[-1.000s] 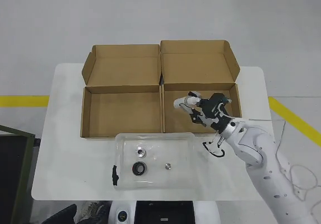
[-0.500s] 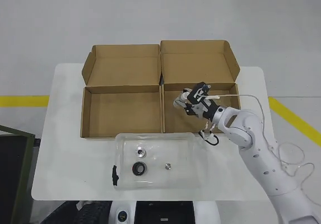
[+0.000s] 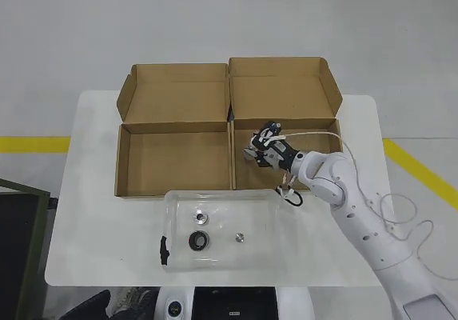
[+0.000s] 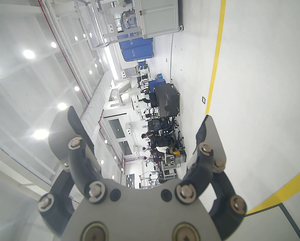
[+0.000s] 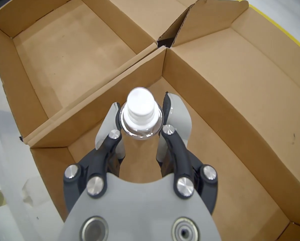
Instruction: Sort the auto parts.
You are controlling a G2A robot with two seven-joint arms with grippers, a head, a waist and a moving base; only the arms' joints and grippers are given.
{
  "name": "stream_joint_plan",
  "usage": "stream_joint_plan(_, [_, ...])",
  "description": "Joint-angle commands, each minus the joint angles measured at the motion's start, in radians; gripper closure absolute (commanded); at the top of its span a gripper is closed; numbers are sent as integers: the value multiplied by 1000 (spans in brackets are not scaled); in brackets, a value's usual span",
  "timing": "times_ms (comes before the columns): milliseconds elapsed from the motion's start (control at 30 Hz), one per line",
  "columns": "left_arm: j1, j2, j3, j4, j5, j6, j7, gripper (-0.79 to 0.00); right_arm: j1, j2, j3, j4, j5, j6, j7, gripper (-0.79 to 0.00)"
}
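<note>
Right wrist view, right gripper clamping white part, beside right box's dividing wall

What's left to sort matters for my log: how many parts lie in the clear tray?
3: a silver part, a black ring just nearer the robot, a small silver piece right of the ring. A black strip at the edge of the tray may be a fourth.
</note>
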Motion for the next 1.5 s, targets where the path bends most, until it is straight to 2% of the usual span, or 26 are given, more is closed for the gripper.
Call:
stream_joint_plan(0, [0,0,0,0,0,0,0,-785,5,-2,-7,5,-9,1,-1,-785])
stream_joint_plan(233, [0,0,0,0,0,0,0,-785,-4,2,14,-34,-49,13,-18,-785])
stream_joint_plan(400, [0,0,0,0,0,0,0,-785,-56,19,71,-167,-94,10,-10,-785])
stream_joint_plan(700, [0,0,0,0,0,0,0,-785,-163,42,136,-404,-94,-64,34,-785])
stream_joint_plan(933, [0,0,0,0,0,0,0,-785,-225,50,126,-523,-84,-118,61,-785])
stream_joint_plan(1200, [0,0,0,0,0,0,0,-785,-299,59,92,-655,-167,-143,126,-785])
stream_joint_plan(1467, [0,0,0,0,0,0,0,-785,-374,72,78,-692,-233,-204,148,-785])
